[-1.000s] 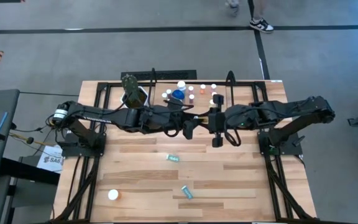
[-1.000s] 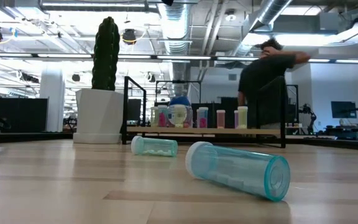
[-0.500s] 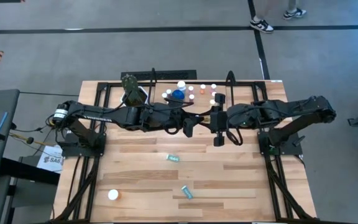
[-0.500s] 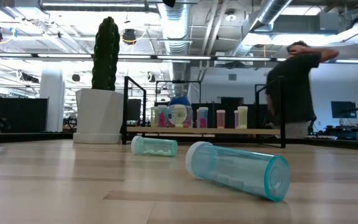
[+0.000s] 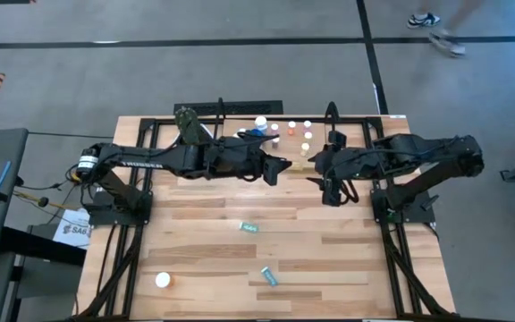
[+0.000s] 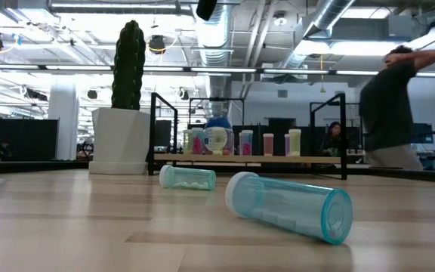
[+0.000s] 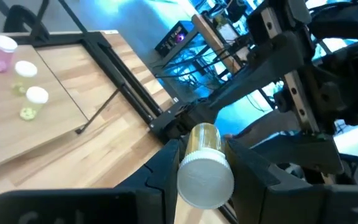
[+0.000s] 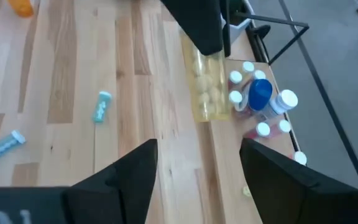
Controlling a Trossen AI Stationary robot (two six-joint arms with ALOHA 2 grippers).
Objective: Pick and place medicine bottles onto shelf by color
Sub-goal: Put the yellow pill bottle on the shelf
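My left gripper (image 5: 280, 168) is shut on a clear yellowish bottle with a white cap (image 7: 204, 163) in front of the shelf (image 5: 351, 134). The bottle also shows in the right wrist view (image 8: 207, 87). My right gripper (image 5: 316, 170) is open and empty, a little to the right of that bottle, pointing toward it. Several small bottles and a larger blue one (image 5: 254, 135) stand on the shelf board. Two teal bottles (image 5: 249, 227) (image 5: 268, 276) lie on their sides on the table. An orange bottle (image 5: 162, 280) is at the near left. My left gripper pinches the bottle's white-capped end (image 7: 205, 182) between its two fingers (image 7: 161, 168), one on each side. The clear body (image 8: 207, 93) sticks out beyond the fingertips, along the fingers. The bottle is lifted clear of the table.
A white pot with a tall green cactus (image 6: 121, 136) stands at the shelf's left end. The shelf's black posts and rails (image 6: 154, 128) rise at the table's far side. A person (image 6: 395, 113) is in the room beyond the table.
My two grippers were close together in front of the shelf. My right gripper has drawn back toward the table's right edge, away from my left gripper, which keeps the bottle. The person behind the table has walked toward the right.
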